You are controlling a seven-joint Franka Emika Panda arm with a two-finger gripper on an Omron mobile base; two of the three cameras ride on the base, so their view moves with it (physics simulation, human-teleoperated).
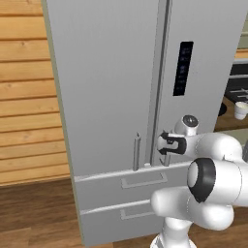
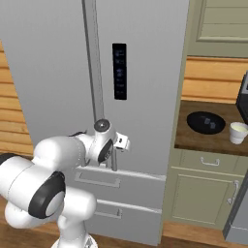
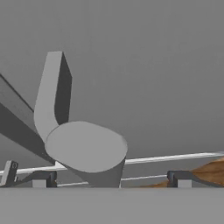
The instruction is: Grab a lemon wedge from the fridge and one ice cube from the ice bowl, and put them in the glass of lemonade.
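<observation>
The grey two-door fridge [image 1: 106, 97] stands shut, so the lemon wedge is hidden. My gripper [image 1: 167, 145] is open at the upper end of the right door's bar handle [image 2: 95, 77]. In the hand view that handle's round end [image 3: 85, 151] sits between my two fingertips [image 3: 41, 179], with the gripper [image 3: 109, 181] not closed on it. On the counter to the right, the black ice bowl [image 2: 206, 122] holds small pale ice cubes [image 2: 208, 121]. The glass of lemonade [image 2: 238, 132] stands just right of the bowl and also appears at the far right in the left base view [image 1: 240, 110].
Two fridge drawers [image 1: 131, 186] lie below the doors. A dark control panel [image 2: 119, 71] is set in the right door. Beige-green cabinets [image 2: 203, 193] carry the wooden counter [image 2: 193, 138]. A wood-plank wall [image 1: 26, 97] is left of the fridge.
</observation>
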